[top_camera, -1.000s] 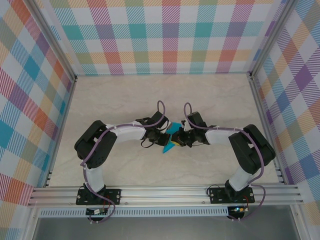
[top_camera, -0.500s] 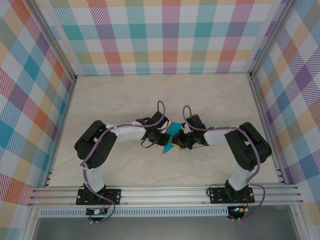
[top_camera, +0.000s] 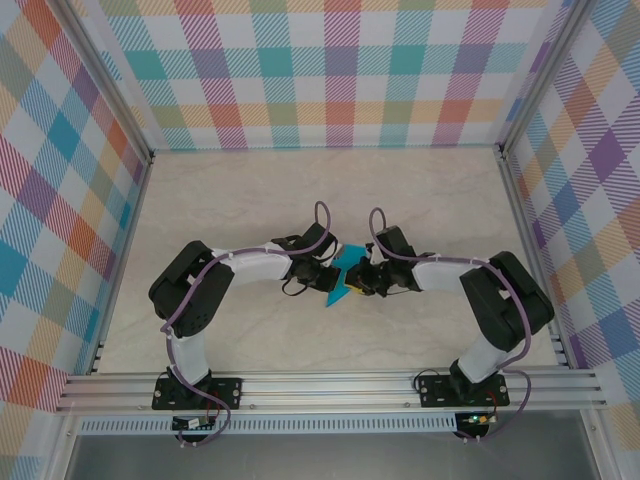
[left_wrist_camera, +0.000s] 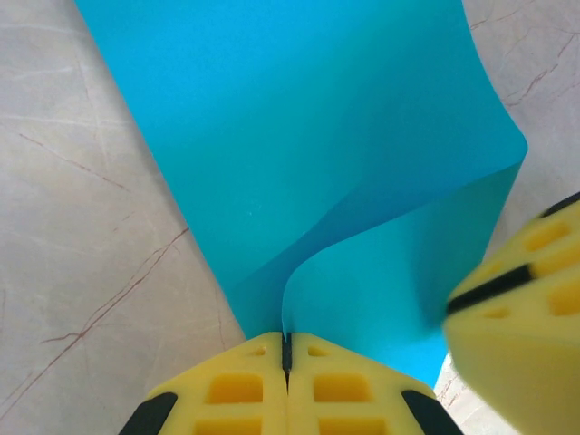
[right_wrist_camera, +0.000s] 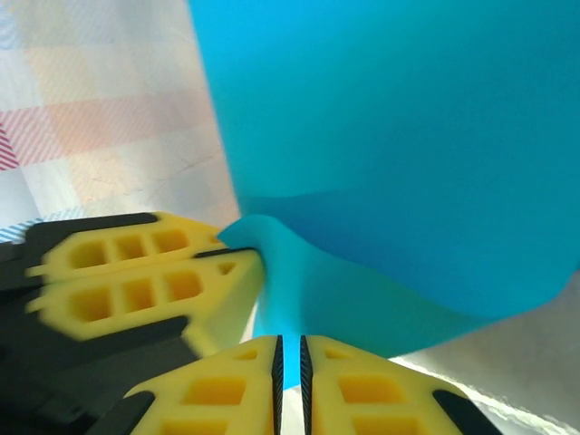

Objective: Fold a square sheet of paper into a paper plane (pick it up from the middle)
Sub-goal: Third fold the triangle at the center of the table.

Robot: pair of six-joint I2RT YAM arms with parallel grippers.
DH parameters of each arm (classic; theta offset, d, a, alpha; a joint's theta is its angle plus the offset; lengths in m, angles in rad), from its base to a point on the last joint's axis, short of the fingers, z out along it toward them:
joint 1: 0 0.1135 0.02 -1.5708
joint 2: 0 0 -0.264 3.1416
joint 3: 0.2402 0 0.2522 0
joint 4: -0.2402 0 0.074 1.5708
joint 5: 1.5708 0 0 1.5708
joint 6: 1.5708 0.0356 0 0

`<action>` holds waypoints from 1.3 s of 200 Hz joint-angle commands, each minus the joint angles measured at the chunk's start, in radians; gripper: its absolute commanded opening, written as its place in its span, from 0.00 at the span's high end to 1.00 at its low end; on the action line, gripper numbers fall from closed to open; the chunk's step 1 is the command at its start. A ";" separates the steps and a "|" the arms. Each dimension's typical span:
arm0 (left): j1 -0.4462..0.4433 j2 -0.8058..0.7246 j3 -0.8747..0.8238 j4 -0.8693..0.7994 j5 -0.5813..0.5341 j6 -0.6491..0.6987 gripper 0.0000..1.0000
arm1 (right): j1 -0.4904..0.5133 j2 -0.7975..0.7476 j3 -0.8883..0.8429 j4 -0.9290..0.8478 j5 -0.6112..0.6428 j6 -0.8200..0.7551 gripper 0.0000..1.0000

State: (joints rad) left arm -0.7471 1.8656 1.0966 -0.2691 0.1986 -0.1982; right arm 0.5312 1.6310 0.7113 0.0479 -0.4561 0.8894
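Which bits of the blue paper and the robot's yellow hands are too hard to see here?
- Top view: the teal paper is tiny and partly covered by both arms, so its folds cannot be made out.
- Left wrist view: the paper's far edge is cut off by the picture's top. The right gripper is blurred and cut off at the right edge.
- Right wrist view: the left gripper is blurred, and the paper hides the table behind it.

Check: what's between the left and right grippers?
The thin teal-blue square sheet of paper, bowed, pinched by the left gripper. Top and wrist views show it.
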 commanded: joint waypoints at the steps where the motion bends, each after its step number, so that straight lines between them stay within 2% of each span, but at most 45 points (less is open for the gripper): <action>1: 0.007 0.009 -0.044 -0.039 -0.051 -0.011 1.00 | -0.027 -0.023 0.023 -0.054 0.019 -0.043 0.84; 71: 0.007 0.008 -0.052 -0.033 -0.046 -0.015 1.00 | -0.054 0.085 -0.002 -0.014 0.029 -0.052 0.86; 148: 0.006 0.007 -0.050 -0.041 -0.051 -0.015 1.00 | -0.089 -0.007 0.033 -0.064 0.020 -0.077 0.85; 225: 0.007 0.007 -0.057 -0.038 -0.046 -0.020 1.00 | -0.098 0.128 0.032 -0.039 0.029 -0.082 0.87; 260: 0.007 -0.001 -0.055 -0.047 -0.056 -0.018 1.00 | -0.097 0.012 0.042 -0.104 0.033 -0.098 0.87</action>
State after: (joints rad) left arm -0.7471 1.8572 1.0801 -0.2512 0.1963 -0.2134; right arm 0.4267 1.7111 0.7372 0.0151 -0.4469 0.8223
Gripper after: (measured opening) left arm 0.046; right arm 0.124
